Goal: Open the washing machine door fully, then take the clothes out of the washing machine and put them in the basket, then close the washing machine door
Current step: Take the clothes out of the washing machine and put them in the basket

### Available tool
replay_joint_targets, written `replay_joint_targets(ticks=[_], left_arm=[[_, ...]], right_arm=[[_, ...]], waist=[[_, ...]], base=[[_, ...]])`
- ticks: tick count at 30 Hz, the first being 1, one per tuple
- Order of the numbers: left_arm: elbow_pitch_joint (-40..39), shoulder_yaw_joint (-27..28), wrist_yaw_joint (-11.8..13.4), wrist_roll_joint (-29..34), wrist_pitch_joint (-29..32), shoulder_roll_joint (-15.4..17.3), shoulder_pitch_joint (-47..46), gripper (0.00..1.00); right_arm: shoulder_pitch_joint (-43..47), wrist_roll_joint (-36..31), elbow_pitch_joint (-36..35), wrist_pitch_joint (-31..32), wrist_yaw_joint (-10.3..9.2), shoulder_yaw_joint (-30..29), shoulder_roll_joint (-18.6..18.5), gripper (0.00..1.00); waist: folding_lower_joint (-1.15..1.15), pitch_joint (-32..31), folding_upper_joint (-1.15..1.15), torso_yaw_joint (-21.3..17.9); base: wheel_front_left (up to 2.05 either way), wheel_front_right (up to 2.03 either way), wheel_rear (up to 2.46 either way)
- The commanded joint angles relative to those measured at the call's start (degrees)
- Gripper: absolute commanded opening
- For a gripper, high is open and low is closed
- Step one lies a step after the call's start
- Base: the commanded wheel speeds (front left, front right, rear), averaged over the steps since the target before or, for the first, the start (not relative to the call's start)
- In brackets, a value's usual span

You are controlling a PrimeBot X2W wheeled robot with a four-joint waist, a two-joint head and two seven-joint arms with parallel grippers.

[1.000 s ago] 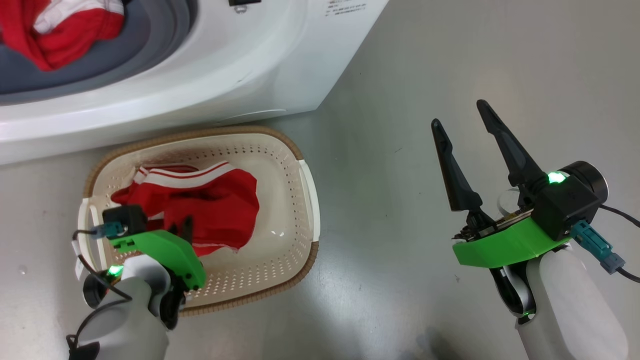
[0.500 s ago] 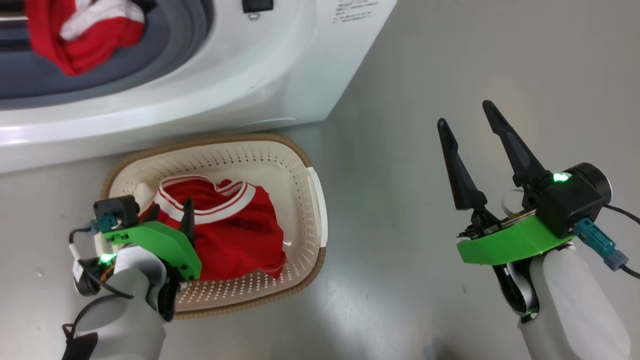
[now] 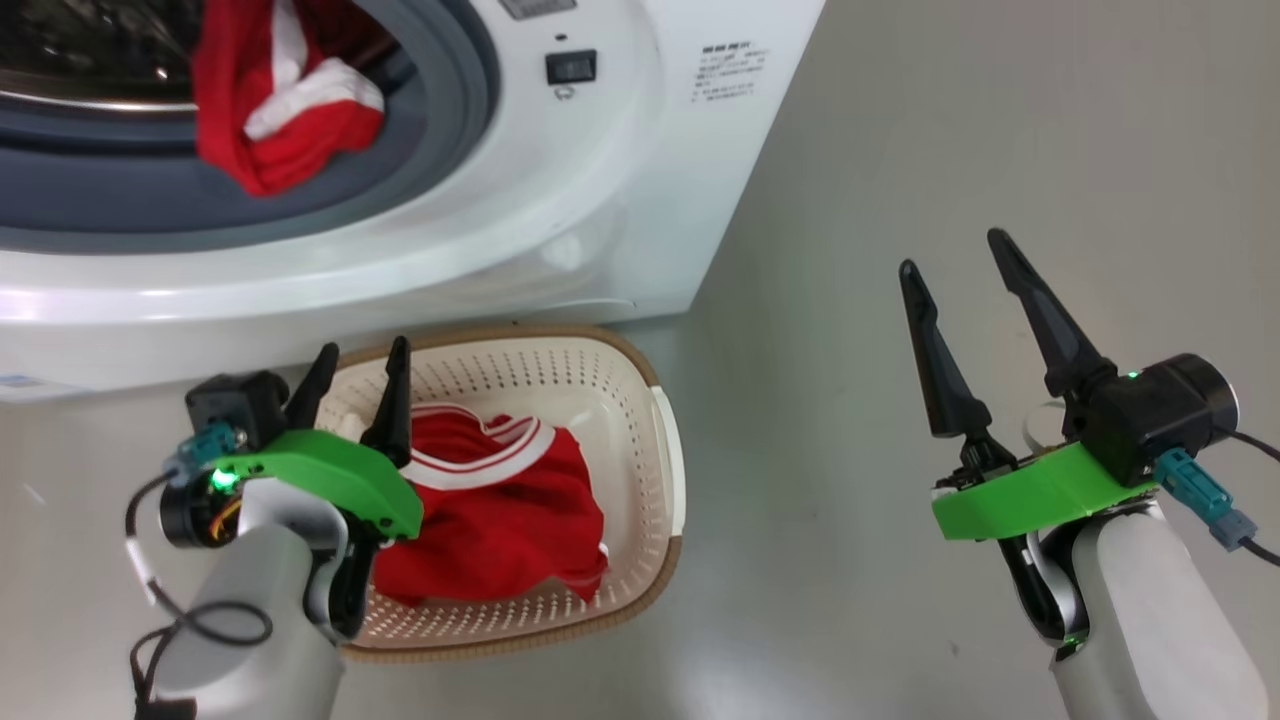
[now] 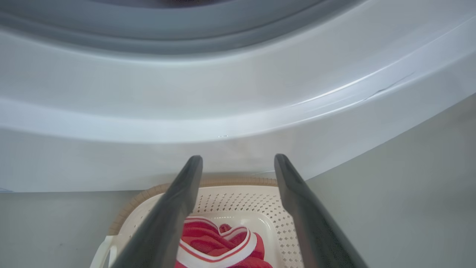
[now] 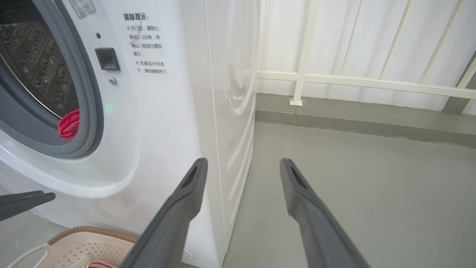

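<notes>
The white washing machine (image 3: 560,200) stands open-mouthed; its door is out of view. A red garment with white trim (image 3: 270,110) hangs over the grey ring at the drum's mouth, also seen as a red fold (image 5: 69,124). Another red garment (image 3: 490,510) lies loose in the cream basket (image 3: 665,470) on the floor before the machine. My left gripper (image 3: 362,362) is open above the basket's far left part, with nothing between its fingers (image 4: 186,186). The garment (image 4: 219,245) lies below them. My right gripper (image 3: 955,250) is open over bare floor, to the right of the machine.
Grey floor (image 3: 900,150) stretches to the right of the washing machine (image 5: 178,111). A white railing with a low kerb (image 5: 353,82) closes off the back. The basket (image 5: 93,247) sits tight against the machine's front.
My left gripper has opened, let go of the red garment in the basket and risen above it. The head view has shifted, showing more of the drum. The right gripper stays open.
</notes>
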Motion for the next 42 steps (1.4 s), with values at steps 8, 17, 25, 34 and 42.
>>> replay_joint_targets(ticks=[8, 17, 25, 34, 42], left_arm=[[-18.4, 7.1, 3.5, 3.7, -0.7, 1.6, 10.6, 1.0], [-32.0, 9.6, 5.3, 7.6, -0.7, 1.4, 19.4, 1.0], [-36.8, 10.4, 5.4, 8.2, -0.7, 2.0, 25.5, 1.0], [-41.2, 11.2, 6.3, 7.7, 0.3, 3.4, 31.1, 1.0], [-43.2, 11.2, 6.3, 7.4, 0.2, 4.1, 34.9, 1.0]], right_arm=[[3.2, -0.9, -0.6, -0.4, 0.26, 0.7, 0.1, 1.0], [5.6, -1.4, -0.5, -0.4, 0.26, -0.5, 0.1, 1.0], [8.8, -2.2, -1.9, -0.4, 0.26, -2.5, 0.1, 1.0], [12.4, -3.5, -3.0, -0.4, 0.26, -4.5, 0.1, 1.0], [14.6, -5.2, -2.9, -0.4, 0.26, -4.9, 0.1, 1.0]], waist=[[0.0, -7.1, 0.0, 2.0], [0.0, -11.6, 0.0, 2.2], [0.0, -15.8, 0.0, 2.5], [0.0, -20.0, 0.0, 2.3], [0.0, -23.4, 0.0, 1.8]], base=[[0.0, 0.0, 0.0], [0.0, 0.0, 0.0], [0.0, 0.0, 0.0], [0.0, 0.0, 0.0], [0.0, 0.0, 0.0]])
